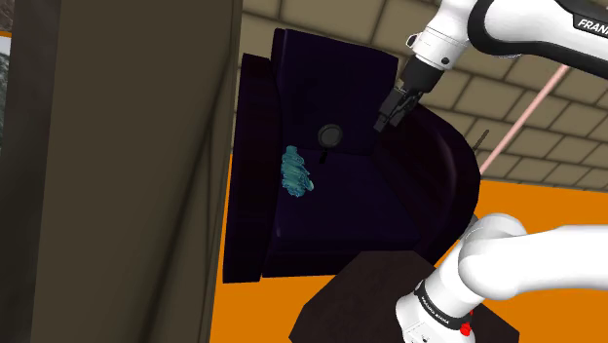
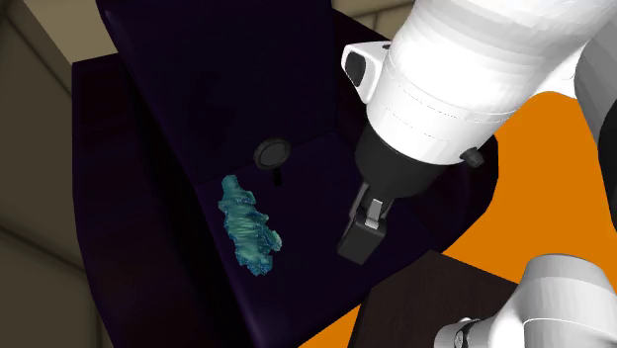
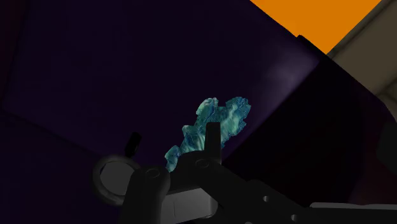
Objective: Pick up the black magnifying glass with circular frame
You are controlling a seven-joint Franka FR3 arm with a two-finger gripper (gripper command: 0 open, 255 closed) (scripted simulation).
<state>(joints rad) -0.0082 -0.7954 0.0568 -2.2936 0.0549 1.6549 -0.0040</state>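
- The white Franka arm (image 1: 507, 27) rises from the shoulder view's lower right, bends overhead and drops its wrist towards 7 o'clock, over a dark purple armchair (image 1: 326, 68).
- Its black gripper (image 1: 383, 120) hangs above the 3 o'clock side of the seat, close to the curved armrest (image 1: 443, 161) and clear of the cushion.
- I cannot tell whether the claw is apart or together: in each view it reads as one dark mass.
- In the second exterior view the thick white wrist tilts down towards 7 o'clock, with the gripper tip over bare seat.
- The armchair acts as the holder here, with two things resting on its seat.
- The black magnifying glass (image 1: 330, 134) is propped at the back of the seat, where cushion meets backrest. Its round frame sits at about 8 o'clock from the gripper in the shoulder view, and nothing grips it.
- In the second exterior view its short handle points to 6 o'clock.
- A crumpled teal object (image 1: 296, 173) lies at 7 o'clock from the magnifying glass, near it but apart.
- In the wrist view the ring sits just beside the gripper body, with the teal object beyond.
- The chair stands on an orange floor (image 1: 258, 302), before a tan brick wall (image 1: 507, 107).
- The dark stand (image 1: 356, 292) sits at the chair's 5 o'clock.
- The upper link bears black letters, "FRAN" (image 1: 590, 23), cut by the edge.
- A dark band on the lower link carries writing I cannot read.
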